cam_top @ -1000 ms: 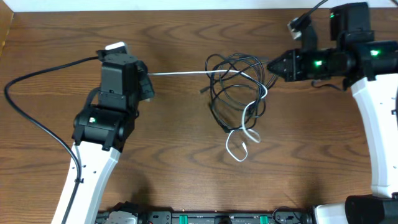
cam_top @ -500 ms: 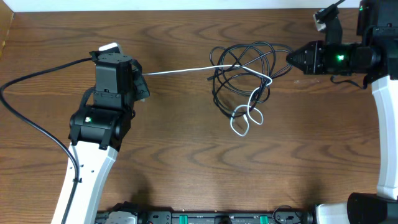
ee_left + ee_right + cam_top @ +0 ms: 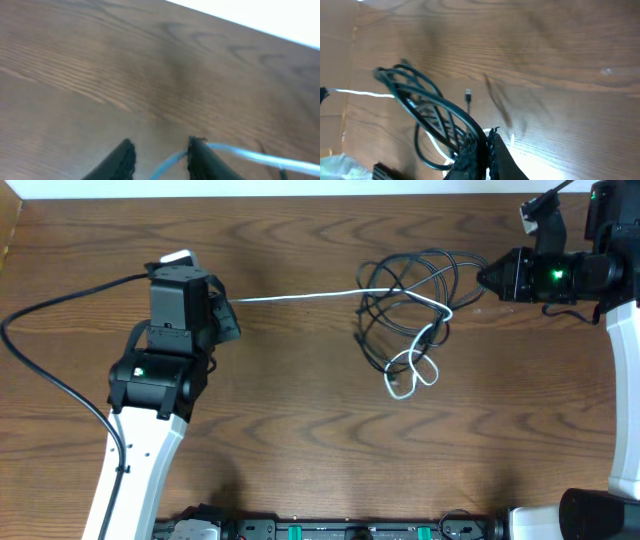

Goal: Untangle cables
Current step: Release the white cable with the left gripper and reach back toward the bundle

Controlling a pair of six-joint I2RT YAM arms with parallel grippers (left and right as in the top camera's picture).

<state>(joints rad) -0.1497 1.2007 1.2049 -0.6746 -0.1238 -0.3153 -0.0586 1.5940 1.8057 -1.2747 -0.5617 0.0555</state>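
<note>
2 black cables point(image 3: 400, 295) and 1 white cable point(image 3: 300, 297) on brown wood-grain table point(image 3: 300, 430)

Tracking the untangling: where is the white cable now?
In the overhead view, the white cable runs straight from the left gripper rightward across the upper middle into the black cables pinched by the right gripper, ending in a loop below them.

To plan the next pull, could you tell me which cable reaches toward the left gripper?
The white cable: it alone runs straight leftward to the left gripper, while the black cables lie looped near the right gripper.
</note>
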